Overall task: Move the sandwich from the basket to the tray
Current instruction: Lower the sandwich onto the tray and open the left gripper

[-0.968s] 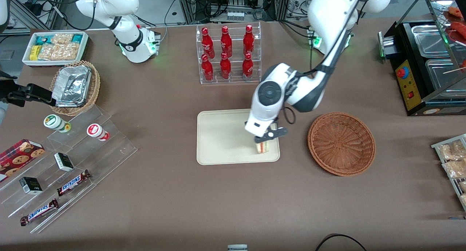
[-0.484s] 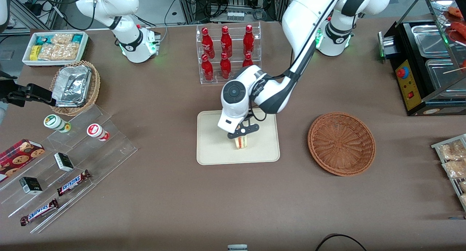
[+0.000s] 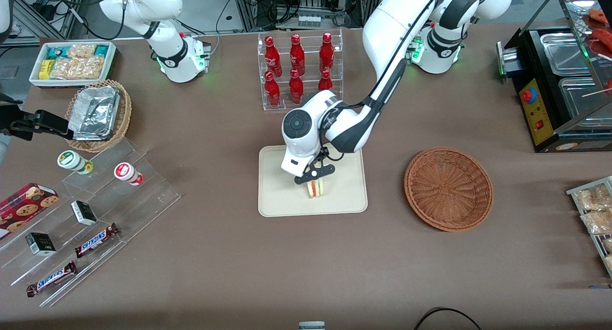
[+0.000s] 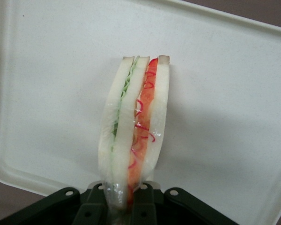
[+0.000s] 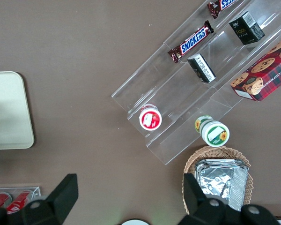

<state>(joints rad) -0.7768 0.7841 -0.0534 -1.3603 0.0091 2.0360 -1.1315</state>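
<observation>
Sandwich over the tray, and the release is all that's left!

The gripper (image 3: pixel 314 175) hangs above the middle of the tray (image 3: pixel 277 196), its fingers (image 4: pixel 97 206) clamped on one end of the sandwich (image 3: pixel 315 189), pinching bread and filling together. In the wrist view the sandwich (image 4: pixel 133 126) runs lengthwise straight out from the fingers, standing on edge with the red and green layers showing, cream tray (image 4: pixel 47 93) under it on every side. Whether its lower edge touches the tray yet, I can't tell. The basket (image 3: pixel 448 188) sits empty, well apart toward the working arm's end of the surface. My read: a short drop, then open up, and watch that narrow wedge, because it may tip onto its flat face.
</observation>
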